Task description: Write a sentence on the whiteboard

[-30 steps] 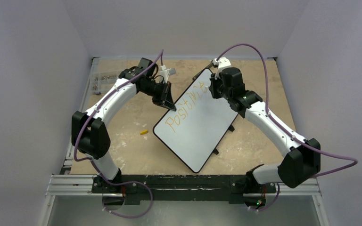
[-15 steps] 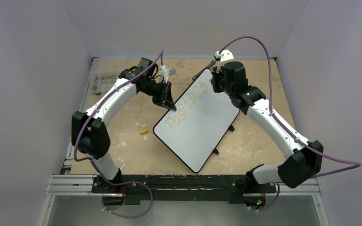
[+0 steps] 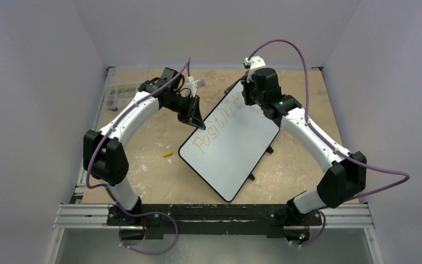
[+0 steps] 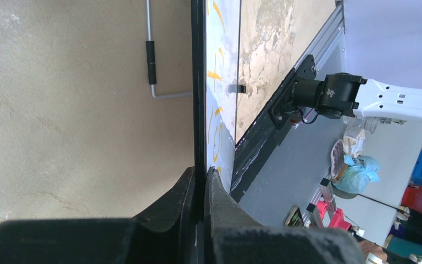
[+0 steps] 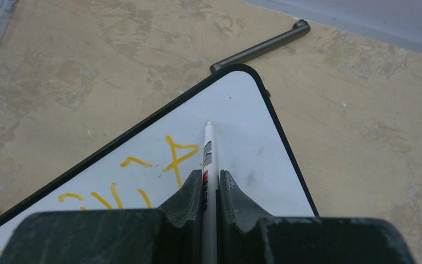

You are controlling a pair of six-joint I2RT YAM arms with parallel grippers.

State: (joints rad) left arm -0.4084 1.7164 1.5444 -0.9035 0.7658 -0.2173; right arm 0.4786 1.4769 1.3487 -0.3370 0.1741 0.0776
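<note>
Mottled beige surface (image 3: 143,170) carries the black-framed white whiteboard (image 3: 236,154), left hand (image 4: 199,176) clamped on its edge, right hand (image 5: 211,175) pinching a white marker (image 5: 207,148) at its far corner; orange-yellow lettering (image 3: 217,132) fills one line, remainder judged unwritten.

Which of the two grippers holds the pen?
The right gripper: a white pen sits between its fingers. The left gripper clamps the whiteboard by its edge instead.

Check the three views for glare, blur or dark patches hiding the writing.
Top external: even soft light, no glare on the whiteboard, the sentence small but legible. Left wrist: left gripper dark and blurred near the lens, board edge-on with a bluish sheen. Right wrist: right gripper slightly soft, marker and strokes sharp.
</note>
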